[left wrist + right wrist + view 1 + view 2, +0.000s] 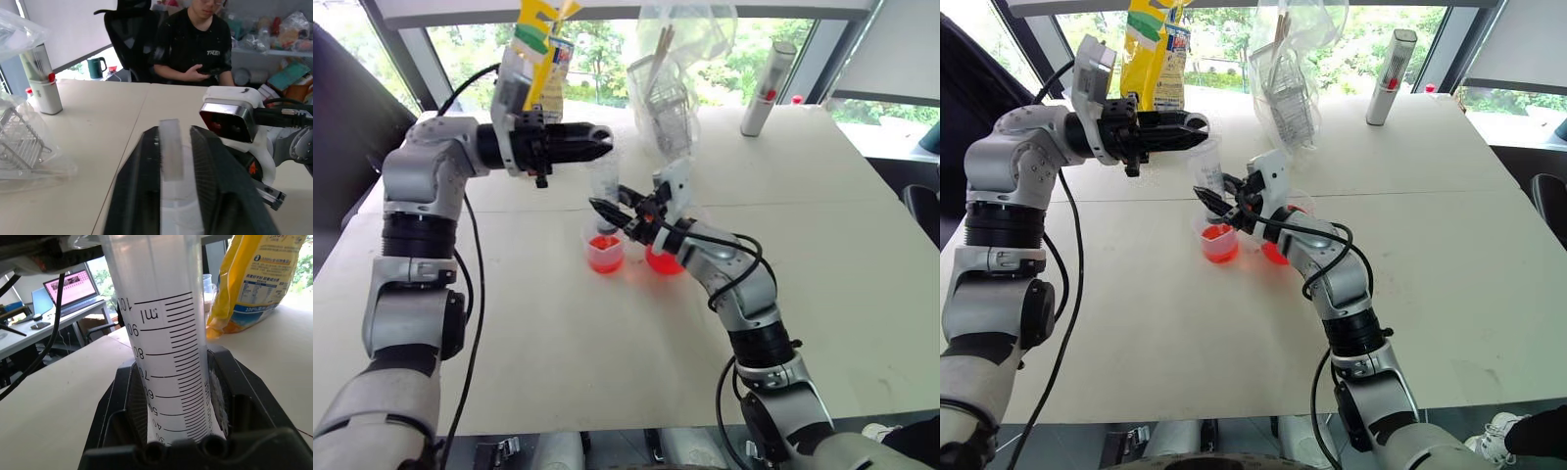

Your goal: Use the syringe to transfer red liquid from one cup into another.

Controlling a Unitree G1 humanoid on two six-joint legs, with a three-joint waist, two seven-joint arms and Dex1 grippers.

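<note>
Two hands on one syringe (166, 338) right now. My right hand (619, 217) is pinched tight round the barrel, low down, w/ the printed marks running up between its fingers (124, 401) in the wrist view. The syringe stands upright, tip down over the small cup (605, 253), which has red liquid (605, 245) in its base. Just beside it, behind my right wrist, sits the bigger cup (664, 260), also red at the bottom. Both rest on the tabletop (862, 245).

My left hand (603, 143) comes in level from the side at the top of the syringe. Its fingers (142, 186) sit either side of the plunger (171, 149), which stands between them as a pale upright strip. There's a sliver of space showing on each side, so I'd call that hand slightly spread, bracketing the plunger rather than clamping it, tho I can't tell for sure if a pad touches.

Step, as I read it: working the plunger w/ the tip at the small cup, i.e. the emptying end of the transfer, prob. mid-release. I can't tell how much liquid is left in the barrel.

Next move needs the left hand to open further and let go of the plunger top, right hand holding the barrel steady and vertical so nothing squirts outside the cup.
</note>
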